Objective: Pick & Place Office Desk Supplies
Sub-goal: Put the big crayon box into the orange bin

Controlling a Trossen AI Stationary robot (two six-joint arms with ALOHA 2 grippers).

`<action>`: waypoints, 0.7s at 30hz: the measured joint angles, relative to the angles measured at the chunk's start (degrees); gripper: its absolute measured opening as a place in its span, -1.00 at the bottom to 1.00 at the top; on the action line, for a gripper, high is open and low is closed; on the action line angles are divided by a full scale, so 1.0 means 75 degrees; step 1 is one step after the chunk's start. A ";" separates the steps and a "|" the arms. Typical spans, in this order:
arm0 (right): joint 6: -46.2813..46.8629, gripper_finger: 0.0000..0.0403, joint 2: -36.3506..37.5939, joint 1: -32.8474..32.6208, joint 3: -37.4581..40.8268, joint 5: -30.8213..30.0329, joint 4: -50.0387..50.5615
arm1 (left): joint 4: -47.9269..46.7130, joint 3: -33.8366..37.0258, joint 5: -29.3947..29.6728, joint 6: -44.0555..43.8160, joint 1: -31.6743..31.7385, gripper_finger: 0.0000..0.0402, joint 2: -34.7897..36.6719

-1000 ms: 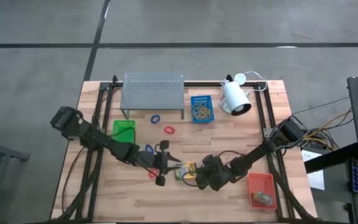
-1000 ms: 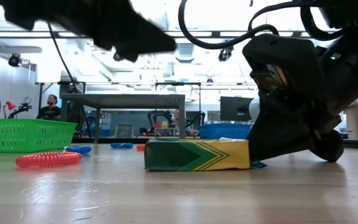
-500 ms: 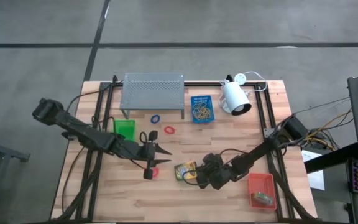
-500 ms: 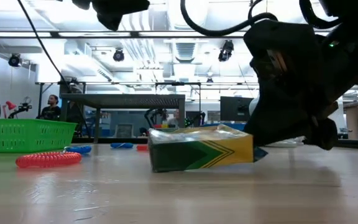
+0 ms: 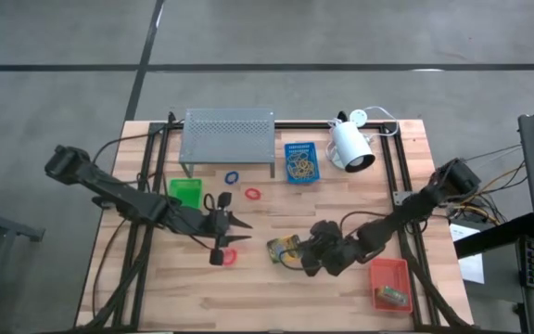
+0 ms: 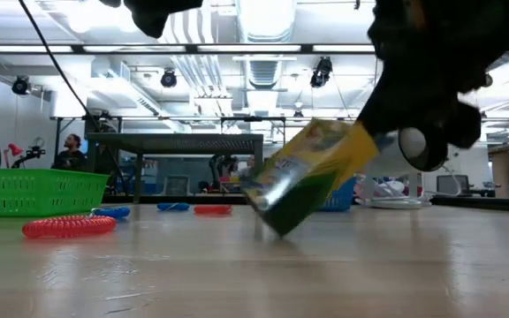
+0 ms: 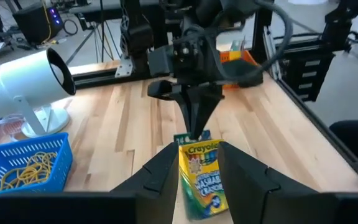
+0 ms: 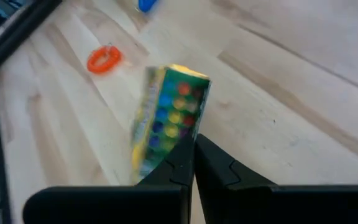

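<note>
**Crayon box lifted by one end, left arm pulled back**

The scene is a light wooden table (image 5: 341, 199) in a big workshop hall with ceiling lamps; in the low view a person sits far at the left edge of the frame. Near the top of the high view stand the grey perforated shelf (image 5: 229, 134), the white lamp (image 5: 351, 144) and the blue tray (image 5: 300, 161) with tan rubber bands. The green tray (image 5: 185, 193) is left of centre, and the red-orange tray (image 5: 388, 282), at the lower right, already holds a small box.

The right gripper (image 5: 297, 255), just below the centre of the high view, is closed on one end of the green and yellow crayon box (image 6: 312, 172). One second ago this box lay flat on the wood. Half a second ago one end was a little raised. Now in the low view it hangs tilted, its lower corner near the table or perhaps just touching it; I cannot tell which. I judge that the pick has succeeded and the carry to a tray, probably the red-orange one, comes next.

The left gripper (image 5: 221, 227) was beside the box one second ago. Now it stands well apart, left of centre, above the red loop (image 5: 229, 255). Its fingers (image 7: 241, 171) are partly spread and hold nothing.

A blue loop (image 5: 232, 176) and another red loop (image 5: 252, 194) lie below the shelf, where they lay before.
</note>
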State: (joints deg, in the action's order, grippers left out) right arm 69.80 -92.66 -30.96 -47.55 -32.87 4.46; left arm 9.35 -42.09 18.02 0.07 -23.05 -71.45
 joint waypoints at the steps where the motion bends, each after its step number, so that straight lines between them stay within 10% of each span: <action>1: -0.0003 -0.96 0.0161 0.0000 0.0000 0.0015 0.0162 | -0.0001 0.0000 0.0000 0.0000 0.0000 -0.42 0.0042; 21: -0.0793 -0.96 0.2521 -0.0020 0.0000 0.1365 0.2243 | -0.1184 0.0015 -0.0003 -0.0005 -0.0009 -0.42 0.1697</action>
State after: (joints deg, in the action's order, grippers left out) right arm 63.85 -73.76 -31.11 -47.55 -22.64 21.28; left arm 0.47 -41.98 18.00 0.03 -23.11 -58.73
